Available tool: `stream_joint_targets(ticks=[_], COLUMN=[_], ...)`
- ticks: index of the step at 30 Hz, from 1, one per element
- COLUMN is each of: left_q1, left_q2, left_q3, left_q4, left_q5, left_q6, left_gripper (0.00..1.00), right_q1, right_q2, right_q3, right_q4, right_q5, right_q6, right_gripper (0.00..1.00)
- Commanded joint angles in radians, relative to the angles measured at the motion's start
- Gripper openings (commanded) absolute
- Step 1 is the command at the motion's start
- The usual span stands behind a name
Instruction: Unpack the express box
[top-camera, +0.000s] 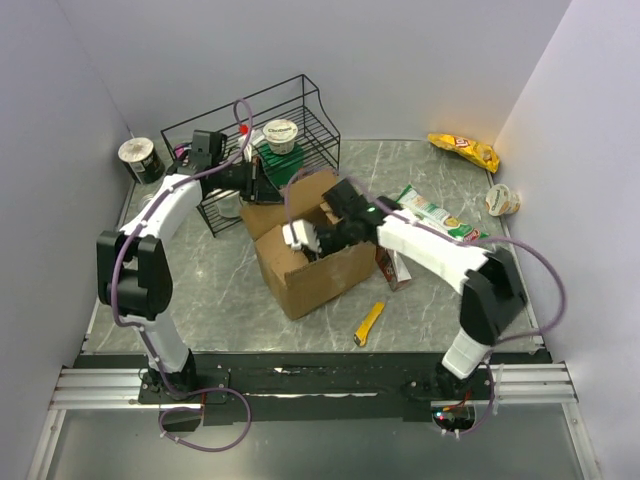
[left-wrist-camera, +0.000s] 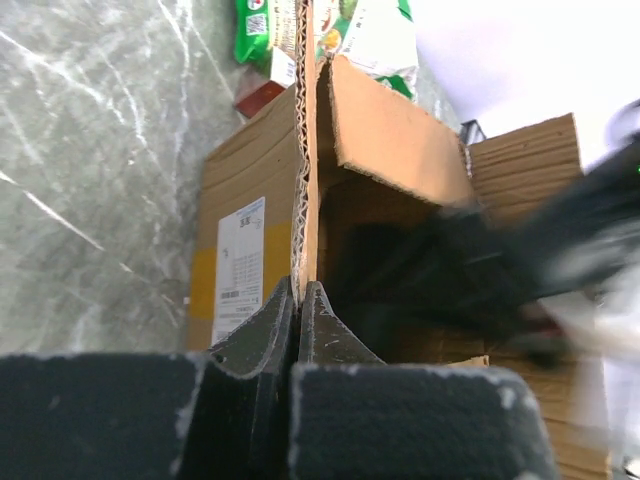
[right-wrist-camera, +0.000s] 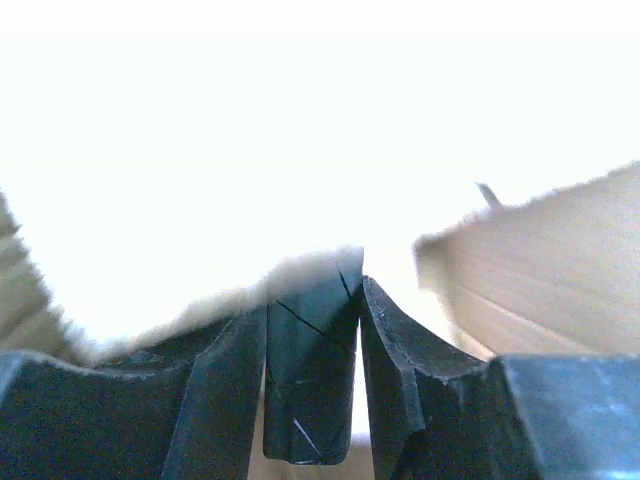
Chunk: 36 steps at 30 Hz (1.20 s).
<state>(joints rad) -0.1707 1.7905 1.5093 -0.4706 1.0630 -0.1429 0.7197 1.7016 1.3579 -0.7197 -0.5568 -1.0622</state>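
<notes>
Left fingers (left-wrist-camera: 255, 338) clamped on express box (left-wrist-camera: 395, 135) flap. Right fingers (right-wrist-camera: 398, 352) flank dark item (right-wrist-camera: 310, 375); I can't tell grip. Weak pinch, it drops.

Glare whites out the right wrist view above the express box (right-wrist-camera: 560, 270).

Glare floods everything above the right gripper (right-wrist-camera: 312, 300) in its wrist view: pure white, nothing readable. A dark piece (right-wrist-camera: 310, 380) sits between its jaws, and there's no telling what it is. Just right of the left gripper (left-wrist-camera: 297, 292), the right arm (left-wrist-camera: 560, 250) is a smear across the express box (left-wrist-camera: 400, 140), whose inside is lost in shadow. To that gripper's left, the label (left-wrist-camera: 240, 265) print is too small to read.
</notes>
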Motion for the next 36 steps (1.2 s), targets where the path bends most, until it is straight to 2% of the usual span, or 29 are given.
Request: stream_joint_targets(ticks=[1, 5, 9, 11, 15, 19, 21, 26, 30, 32, 36], left_q1=[0.01, 0.008, 0.007, 0.007, 0.007, 0.007, 0.007, 0.007, 0.005, 0.005, 0.002], left_q2=[-0.083, -0.111, -0.135, -0.138, -0.141, -0.138, -0.137, -0.137, -0.146, -0.151, -0.158], left_q3=[-0.014, -0.009, 0.0, 0.012, 0.023, 0.032, 0.037, 0.034, 0.029, 0.029, 0.031], left_q4=[0.067, 0.059, 0.021, -0.002, -0.056, -0.108, -0.114, -0.112, -0.117, -0.118, -0.12], left_q5=[-0.09, -0.098, -0.109, -0.12, -0.149, -0.17, -0.172, -0.178, -0.178, -0.175, -0.167], left_q6=[0.051, 0.06, 0.081, 0.101, 0.129, 0.166, 0.167, 0.161, 0.158, 0.158, 0.158], left_gripper=[0.01, 0.01, 0.01, 0.01, 0.01, 0.01, 0.01, 0.01, 0.01, 0.01, 0.01], right_q1=[-0.022, -0.052, -0.138, -0.178, -0.307, -0.494, -0.543, -0.655, -0.655, -0.657, -0.661], right_q2=[-0.189, -0.258, -0.299, -0.322, -0.375, -0.498, -0.536, -0.6, -0.577, -0.513, -0.474], right_q3=[0.113, 0.122, 0.132, 0.139, 0.152, 0.049, 0.003, -0.127, -0.174, -0.181, -0.246], right_q4=[-0.038, -0.02, -0.006, 0.022, 0.054, 0.117, 0.102, 0.04, -0.003, -0.069, -0.031], right_q5=[-0.049, -0.055, -0.066, -0.072, -0.06, 0.018, 0.07, 0.032, 0.034, 0.108, 0.297], right_q6=[0.076, 0.172, 0.29, 0.402, 0.649, 0.82, 0.855, 0.886, 0.909, 0.906, 0.884], right_gripper=[0.0, 0.0, 0.0, 0.0, 0.0, 0.0, 0.0, 0.0, 0.0, 0.0, 0.0])
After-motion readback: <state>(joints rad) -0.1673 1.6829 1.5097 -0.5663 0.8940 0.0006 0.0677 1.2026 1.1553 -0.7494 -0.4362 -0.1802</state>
